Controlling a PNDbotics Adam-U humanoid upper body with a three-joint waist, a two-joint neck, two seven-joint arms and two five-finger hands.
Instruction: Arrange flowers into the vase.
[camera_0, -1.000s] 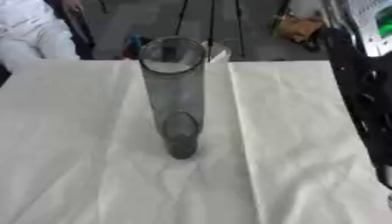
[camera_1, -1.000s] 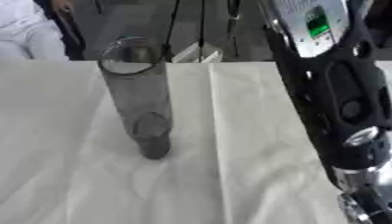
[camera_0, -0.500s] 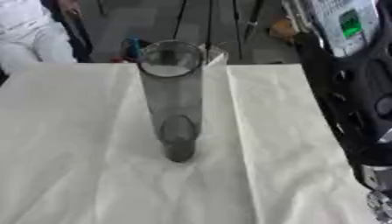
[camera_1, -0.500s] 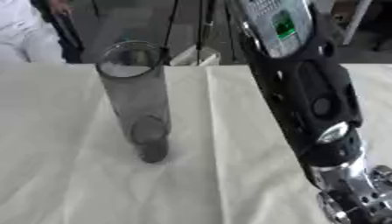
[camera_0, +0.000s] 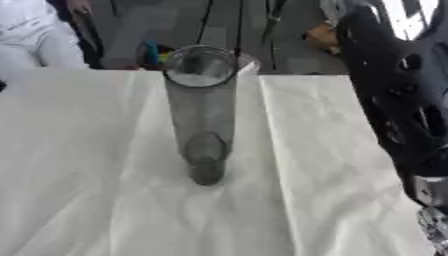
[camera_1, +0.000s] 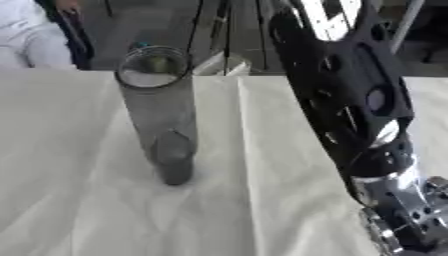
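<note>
A desk (camera_0: 79, 150) draped in creased white cloth fills the view. The robot's black right arm (camera_1: 346, 95) reaches down its right side, silver wrist at the lower corner; the hand is out of frame, so its state cannot be told. A tall, clear, empty vase (camera_0: 202, 112) stands upright mid-desk.

Tall, smoky grey, clear glass cylinder vase (camera_0: 202, 112), standing upright on a white creased cloth, near the middle of the table. Its round open mouth faces up at the far end; its base rests on the cloth nearer the camera. A darker oval patch shows through the lower wall. No flower stems are visible inside it.
</note>
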